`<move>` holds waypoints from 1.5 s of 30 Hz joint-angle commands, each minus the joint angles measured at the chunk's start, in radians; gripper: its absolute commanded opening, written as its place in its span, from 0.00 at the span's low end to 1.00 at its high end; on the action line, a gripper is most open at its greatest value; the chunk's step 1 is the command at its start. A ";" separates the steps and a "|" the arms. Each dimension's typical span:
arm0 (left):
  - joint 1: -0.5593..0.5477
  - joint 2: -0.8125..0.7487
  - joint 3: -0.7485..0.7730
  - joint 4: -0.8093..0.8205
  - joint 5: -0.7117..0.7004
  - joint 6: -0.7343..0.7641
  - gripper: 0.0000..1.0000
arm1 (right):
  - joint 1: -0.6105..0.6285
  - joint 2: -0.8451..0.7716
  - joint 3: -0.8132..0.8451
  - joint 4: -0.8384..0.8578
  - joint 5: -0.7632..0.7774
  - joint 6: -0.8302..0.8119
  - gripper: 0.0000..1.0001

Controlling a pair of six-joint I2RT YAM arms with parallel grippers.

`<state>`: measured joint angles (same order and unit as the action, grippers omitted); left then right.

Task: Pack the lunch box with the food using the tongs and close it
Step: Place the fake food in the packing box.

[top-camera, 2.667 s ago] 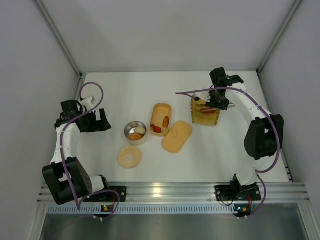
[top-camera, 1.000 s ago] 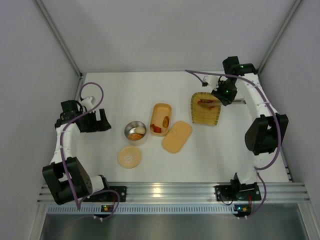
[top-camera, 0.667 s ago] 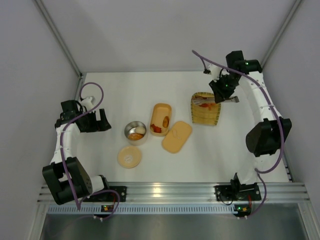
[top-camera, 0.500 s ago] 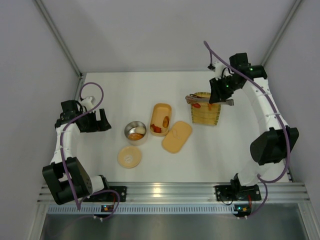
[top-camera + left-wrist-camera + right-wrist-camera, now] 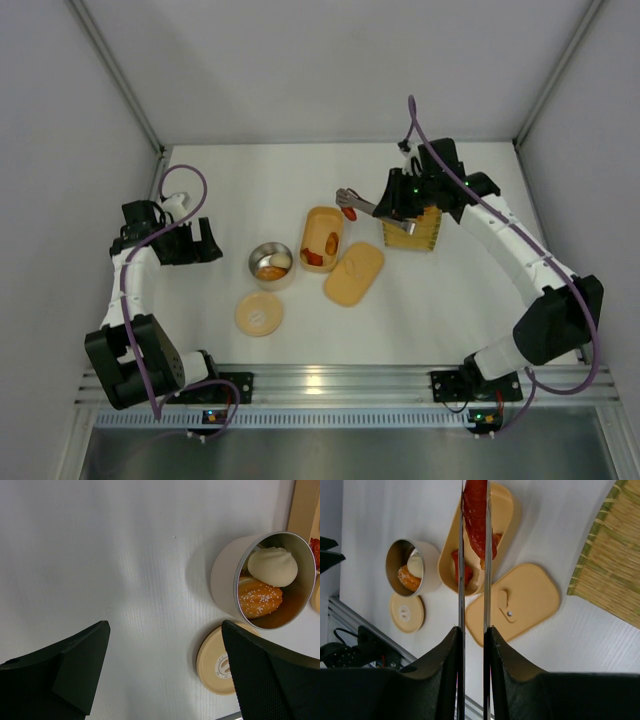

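My right gripper (image 5: 473, 630) is shut on the silver tongs (image 5: 461, 570), whose two thin arms pinch a red sausage-like piece (image 5: 475, 510) at their tips. The tips hang over the far end of the open pale-orange lunch box (image 5: 322, 238), which holds red and orange pieces. Its flat lid (image 5: 354, 273) lies just right of it. The round steel tin (image 5: 225, 575) holds a white ball (image 5: 272, 566) and an orange sesame piece (image 5: 259, 597). Its tan lid (image 5: 220, 657) lies beside it. My left gripper (image 5: 164, 630) is open over bare table, left of the tin.
The yellow woven tray (image 5: 415, 228) sits right of the lunch box, partly under my right arm. White walls close the table on three sides. The aluminium rail with both arm bases (image 5: 320, 385) runs along the near edge.
My right arm has swung the tongs, with the red piece, left from over the woven tray to above the lunch box. The left arm has not moved.
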<state>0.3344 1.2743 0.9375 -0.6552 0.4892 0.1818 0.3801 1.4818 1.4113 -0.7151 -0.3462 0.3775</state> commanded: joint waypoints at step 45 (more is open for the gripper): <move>0.008 0.020 -0.006 0.042 0.029 -0.007 0.98 | 0.197 0.169 -0.074 0.304 -0.013 0.324 0.44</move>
<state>0.3344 1.2991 0.9375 -0.6502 0.4938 0.1810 0.5549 1.6749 1.3331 -0.4988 -0.3248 0.6834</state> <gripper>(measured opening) 0.982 0.428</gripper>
